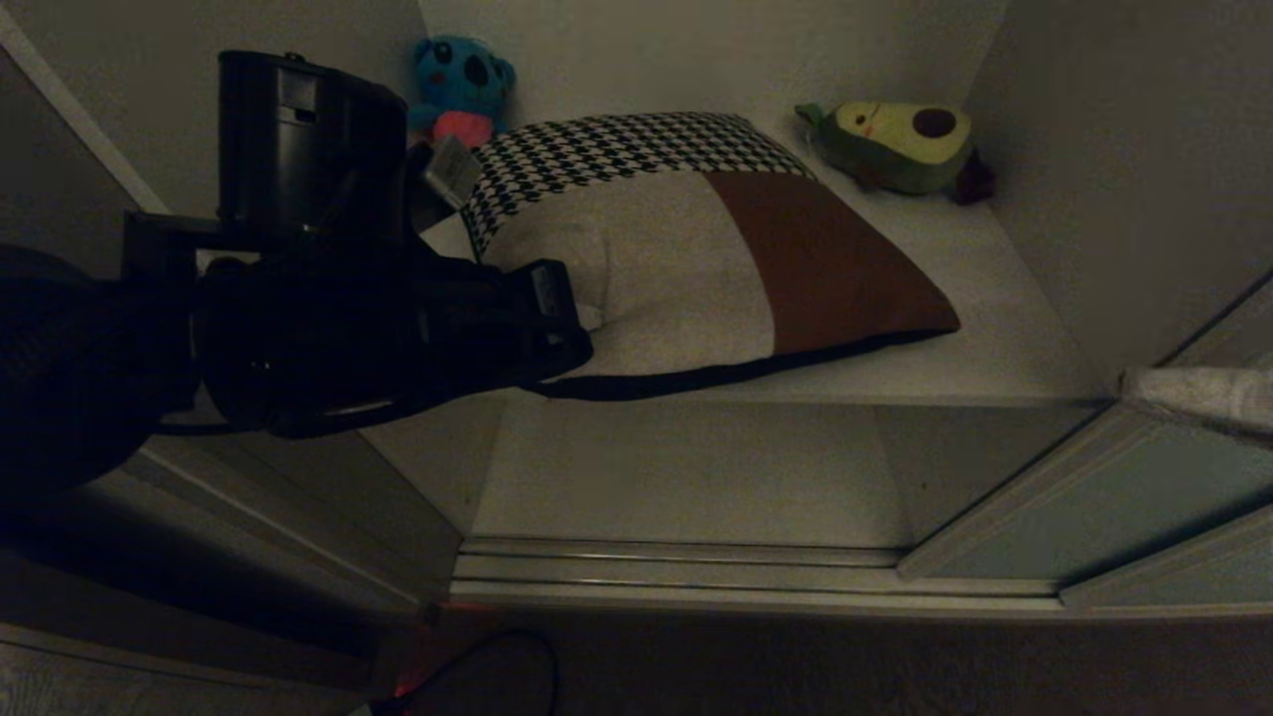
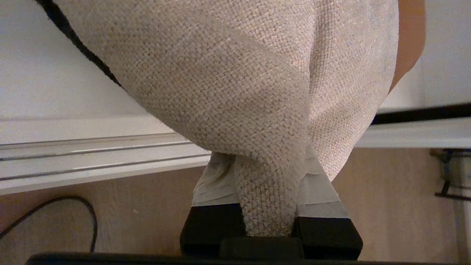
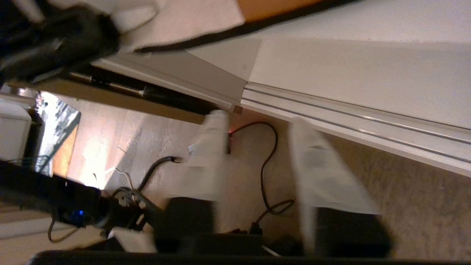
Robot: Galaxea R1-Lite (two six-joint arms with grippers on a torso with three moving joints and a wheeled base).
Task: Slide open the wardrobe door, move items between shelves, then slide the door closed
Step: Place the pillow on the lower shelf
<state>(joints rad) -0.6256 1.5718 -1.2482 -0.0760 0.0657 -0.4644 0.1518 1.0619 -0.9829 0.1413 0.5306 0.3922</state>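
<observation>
The big patchwork cushion (image 1: 696, 259) (beige, rust-brown, houndstooth) lies on the upper shelf (image 1: 1004, 338), its front edge hanging past the shelf's lip. My left gripper (image 1: 569, 320) is shut on the cushion's front left corner. In the left wrist view a fold of beige cushion fabric (image 2: 257, 92) is pinched between the taped fingers (image 2: 213, 184), with the left gripper (image 2: 266, 162) closed around it. My right gripper (image 3: 257, 119) is open and empty, raised to about upper-shelf height by the sliding door. The sliding wardrobe door (image 1: 1114, 497) stands pushed to the right. A lower shelf (image 1: 686, 467) lies beneath.
A blue plush toy (image 1: 459, 89) sits at the back left of the upper shelf and an avocado plush (image 1: 900, 144) at the back right. The door track (image 1: 696, 572) runs along the front. A black cable (image 3: 266, 162) lies on the wood floor.
</observation>
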